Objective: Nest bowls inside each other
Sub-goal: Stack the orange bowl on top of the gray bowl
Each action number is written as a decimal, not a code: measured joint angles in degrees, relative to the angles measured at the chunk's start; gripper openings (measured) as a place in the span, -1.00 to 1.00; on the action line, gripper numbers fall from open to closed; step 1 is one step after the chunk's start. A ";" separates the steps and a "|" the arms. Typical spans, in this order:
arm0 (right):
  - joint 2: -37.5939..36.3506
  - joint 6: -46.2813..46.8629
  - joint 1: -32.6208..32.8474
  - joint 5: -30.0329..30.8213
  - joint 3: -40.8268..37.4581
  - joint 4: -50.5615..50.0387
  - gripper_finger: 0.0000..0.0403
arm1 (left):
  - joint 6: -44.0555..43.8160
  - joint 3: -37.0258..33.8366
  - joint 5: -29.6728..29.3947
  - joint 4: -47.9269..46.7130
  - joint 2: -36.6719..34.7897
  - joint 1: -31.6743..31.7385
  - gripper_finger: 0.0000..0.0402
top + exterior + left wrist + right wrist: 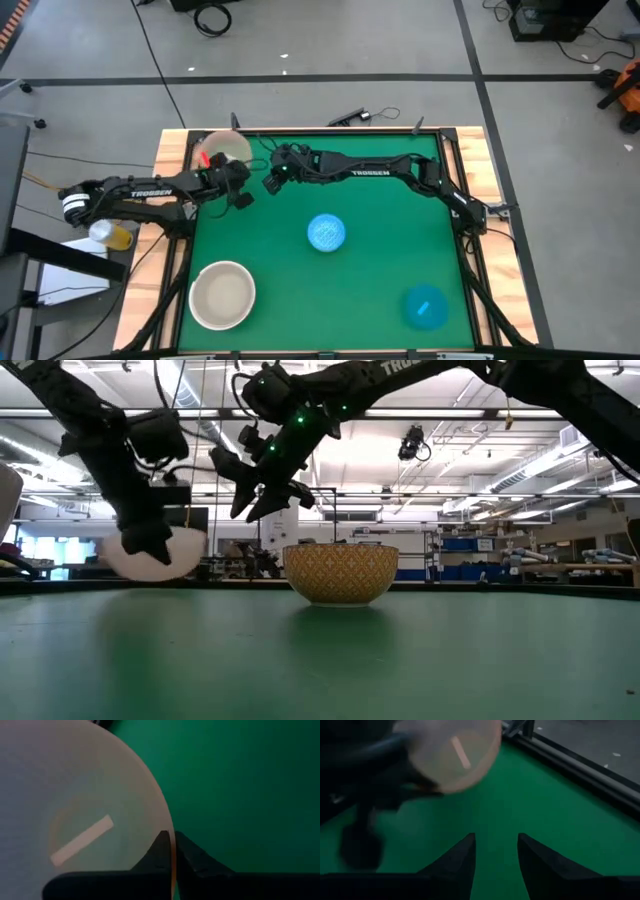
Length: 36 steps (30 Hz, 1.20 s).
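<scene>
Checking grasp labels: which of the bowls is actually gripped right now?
The translucent tan-peach plastic bowl at the table's far left corner: the left gripper pinches its rim. The cream, patterned-blue and solid-blue bowls sit untouched.

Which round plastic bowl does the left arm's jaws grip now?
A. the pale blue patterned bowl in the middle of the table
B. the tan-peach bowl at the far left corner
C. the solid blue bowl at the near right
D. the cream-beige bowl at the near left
B: the left gripper has its jaws shut on the rim of the round tan-peach plastic bowl; the other bowls stand apart, untouched.
</scene>
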 joint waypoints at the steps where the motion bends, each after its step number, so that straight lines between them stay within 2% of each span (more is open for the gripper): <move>1: 0.00 -0.65 -0.40 -0.41 0.00 0.39 -0.26 | 1.44 0.02 -0.02 0.89 0.02 -2.09 -0.98; 9: -0.02 -5.10 -1.92 -3.39 0.02 3.47 -0.25 | 13.04 0.00 -2.07 3.49 0.06 -16.47 -0.99; 13: -0.07 -5.11 -1.92 -4.55 0.02 3.83 -0.25 | 14.74 0.00 -5.27 3.38 0.06 -20.53 -0.99; 18: -0.13 -4.57 -1.92 -4.53 0.07 2.20 -0.28 | 15.66 0.00 -6.29 3.43 0.06 -24.33 -1.00; 22: -0.18 -4.39 -1.78 -2.80 0.14 -2.35 -0.45 | 15.82 0.00 -7.39 3.47 0.11 -27.79 -1.00; 25: -0.26 -4.33 -1.68 -2.39 0.22 -4.40 -0.73 | 11.58 0.20 -8.35 3.72 0.11 -29.50 -0.96; 27: -0.25 -4.25 -1.34 -1.67 0.22 -4.26 -0.90 | 4.40 1.52 -8.57 4.06 0.11 -30.07 -0.87; 29: -0.68 -4.27 -1.15 -0.84 0.22 -4.77 -0.92 | -2.63 3.95 -8.06 2.02 0.06 -30.60 -0.73; 31: -1.86 -4.61 -1.00 1.34 0.20 -6.32 -0.91 | -5.40 7.21 -7.51 -2.90 0.06 -31.79 -0.57; 36: -5.23 -3.51 -1.00 12.61 0.07 -13.69 -0.95 | -10.38 17.02 -9.02 -16.46 0.02 -34.66 -0.10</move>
